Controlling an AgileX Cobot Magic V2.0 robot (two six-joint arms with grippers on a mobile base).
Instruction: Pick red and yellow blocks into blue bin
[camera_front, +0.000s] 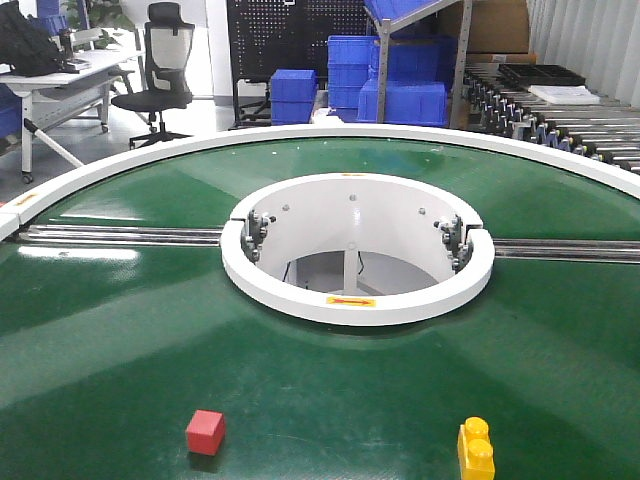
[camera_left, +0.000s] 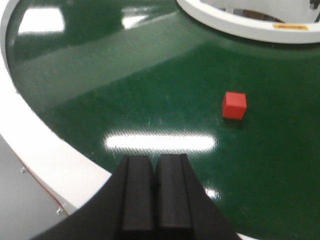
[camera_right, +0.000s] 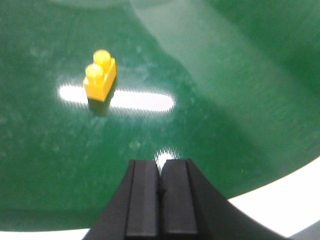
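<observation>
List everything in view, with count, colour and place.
red cube: one, red, table front left
yellow brick: one, yellow, table front right
table: one, green, white rim, foreground
centre ring: one, white, table middle
crates: several, blue, stacked behind table
office chair: one, black, back left
roller conveyor: one, grey, back right
left gripper: one, black, shut, short of red cube
right gripper: one, black, shut, short of yellow brick

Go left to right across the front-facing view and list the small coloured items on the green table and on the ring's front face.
red cube → yellow sticker on the white ring → yellow brick
</observation>
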